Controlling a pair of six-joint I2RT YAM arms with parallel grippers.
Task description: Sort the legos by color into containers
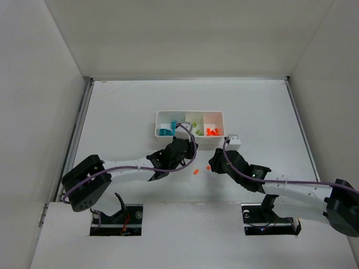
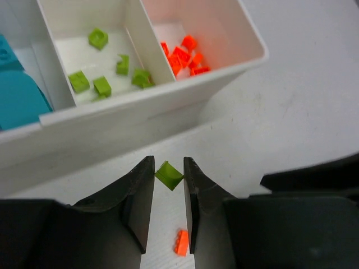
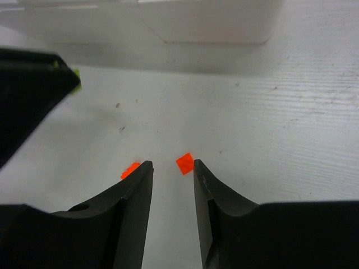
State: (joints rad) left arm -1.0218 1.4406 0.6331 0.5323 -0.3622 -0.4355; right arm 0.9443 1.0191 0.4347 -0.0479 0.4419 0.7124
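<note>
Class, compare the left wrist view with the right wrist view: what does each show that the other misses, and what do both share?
Only the left wrist view: inside the white tray, green legos and orange legos in separate compartments, plus a clear view of a green lego pinched in the left tool. Only the right wrist view: the open right tool and two loose orange legos. Both: that tray, the table and a loose orange lego.
</note>
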